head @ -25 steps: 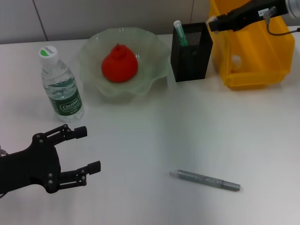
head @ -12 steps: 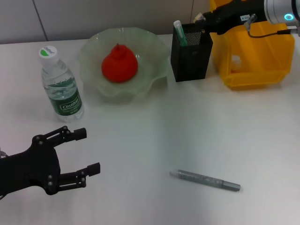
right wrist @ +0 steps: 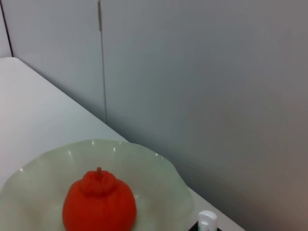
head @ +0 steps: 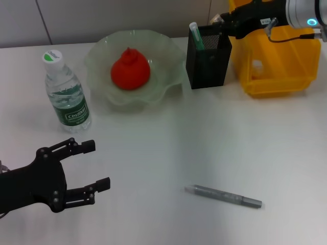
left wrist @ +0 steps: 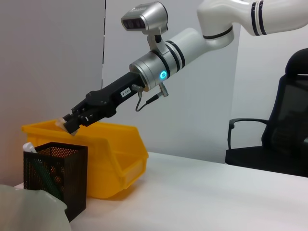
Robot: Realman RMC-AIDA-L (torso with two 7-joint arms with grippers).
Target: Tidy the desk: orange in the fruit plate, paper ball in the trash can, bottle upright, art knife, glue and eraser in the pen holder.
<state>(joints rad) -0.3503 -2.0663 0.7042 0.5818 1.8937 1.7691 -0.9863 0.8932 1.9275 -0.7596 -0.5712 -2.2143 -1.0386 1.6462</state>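
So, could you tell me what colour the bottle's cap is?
White with a green patch, clearest in the head view: cap.

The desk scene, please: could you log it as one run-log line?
right gripper: above pen holder, holding small pale item | left gripper: open, idle near bottle | orange: in plate | art knife: on desk

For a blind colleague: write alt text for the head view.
The right gripper hovers over the black mesh pen holder, holding something small. An orange sits in the fruit plate, the bottle stands upright, the left gripper idles open.

The bottle [head: 67, 93] has a green label reading "C'estbon" (small print illegible).
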